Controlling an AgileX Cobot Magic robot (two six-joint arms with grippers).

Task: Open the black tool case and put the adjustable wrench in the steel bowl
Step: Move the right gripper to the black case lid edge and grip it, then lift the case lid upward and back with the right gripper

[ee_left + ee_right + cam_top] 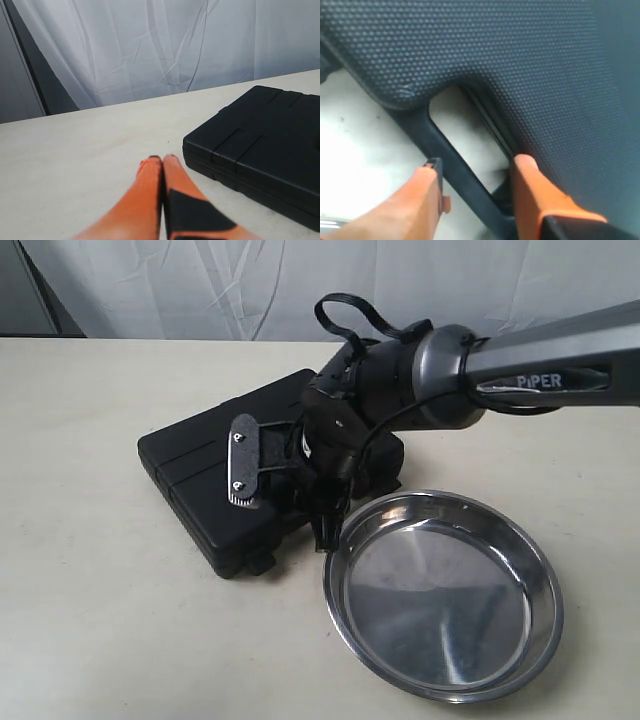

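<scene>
The black tool case (pixel 212 478) lies shut on the table, its grooved lid up. My right gripper (pixel 322 522) reaches across to the case's front edge, beside the steel bowl (pixel 440 602). In the right wrist view this gripper (pixel 476 167) is open, its orange fingers (pixel 530 192) straddling the bar of the case's moulded handle (pixel 454 169) without pinching it. Above them is the dimpled black case (pixel 520 60). My left gripper (pixel 162 159) is shut and empty, well above the table just left of the case (pixel 260 135). The adjustable wrench is out of view.
The bowl's rim almost touches the case's front corner. A white curtain (pixel 165 45) hangs behind the table's far edge. The right arm's dark tube (pixel 560 360) spans the upper right above the table. Bare tabletop (pixel 90 620) lies left of the case.
</scene>
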